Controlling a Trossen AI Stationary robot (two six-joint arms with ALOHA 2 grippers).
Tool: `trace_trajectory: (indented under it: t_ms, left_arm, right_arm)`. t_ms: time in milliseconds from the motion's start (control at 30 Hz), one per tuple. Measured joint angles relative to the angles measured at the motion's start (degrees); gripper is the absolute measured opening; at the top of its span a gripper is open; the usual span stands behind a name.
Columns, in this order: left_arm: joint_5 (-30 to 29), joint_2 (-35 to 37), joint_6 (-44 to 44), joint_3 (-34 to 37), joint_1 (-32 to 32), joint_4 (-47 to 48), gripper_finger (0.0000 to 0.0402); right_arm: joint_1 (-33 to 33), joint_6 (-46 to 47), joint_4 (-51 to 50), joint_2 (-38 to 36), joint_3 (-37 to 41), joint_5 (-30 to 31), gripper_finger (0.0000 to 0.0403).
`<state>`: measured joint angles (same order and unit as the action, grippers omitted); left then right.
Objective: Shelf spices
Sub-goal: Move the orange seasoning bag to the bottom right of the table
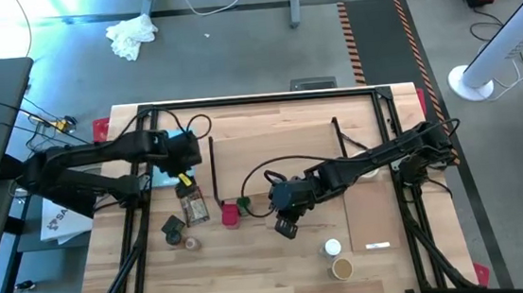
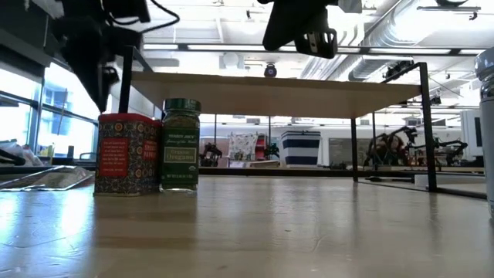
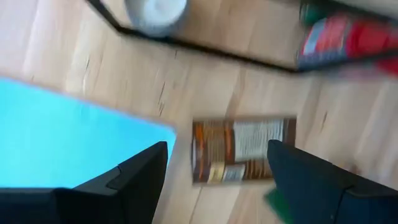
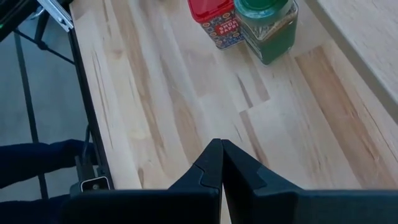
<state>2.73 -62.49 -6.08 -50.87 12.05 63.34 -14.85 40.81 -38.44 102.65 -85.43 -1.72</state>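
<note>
A brown-labelled spice packet (image 3: 242, 150) lies flat on the table (image 1: 253, 261), and my left gripper (image 3: 217, 146) hangs open above it without touching it. In the high view that packet (image 1: 194, 209) lies just near of my left gripper (image 1: 184, 169). A red tin (image 2: 127, 154) and a green-topped jar (image 2: 181, 145) stand upright side by side in front of the shelf (image 1: 276, 150). My right gripper (image 4: 221, 158) is shut and empty, in the air near the red tin (image 4: 214, 18) and green jar (image 4: 267, 25); in the high view it (image 1: 288, 228) hangs to their right.
A light-blue pad (image 3: 68, 137) lies beside the flat packet. A dark jar (image 1: 172, 228) and a tan-topped one (image 1: 191, 242) stand at the near left. A white-topped jar (image 1: 332, 247) and a tan one (image 1: 342, 268) stand at the near right, by a loose pale board (image 1: 372, 215).
</note>
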Motion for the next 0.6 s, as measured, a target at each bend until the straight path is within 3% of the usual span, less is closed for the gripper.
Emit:
trace_trajectory:
  t_ms: [100, 300, 600]
  left_arm:
    - [0.03, -0.16, 3.66, 0.65, 0.02, 3.91, 0.0275]
    - [3.03, -3.40, 5.30, 6.60, 0.11, 1.11, 0.0275]
    - [2.59, -12.09, 5.16, 6.95, 0.01, -1.46, 0.0275]
  right_arm:
    - [0.00, -0.82, 0.00, 0.00, 0.00, 0.00, 0.0000]
    - [0.00, -0.96, 0.03, 0.00, 0.00, 0.00, 0.0000]
    - [0.62, -0.82, 0.13, 0.00, 0.00, -0.02, 0.0000]
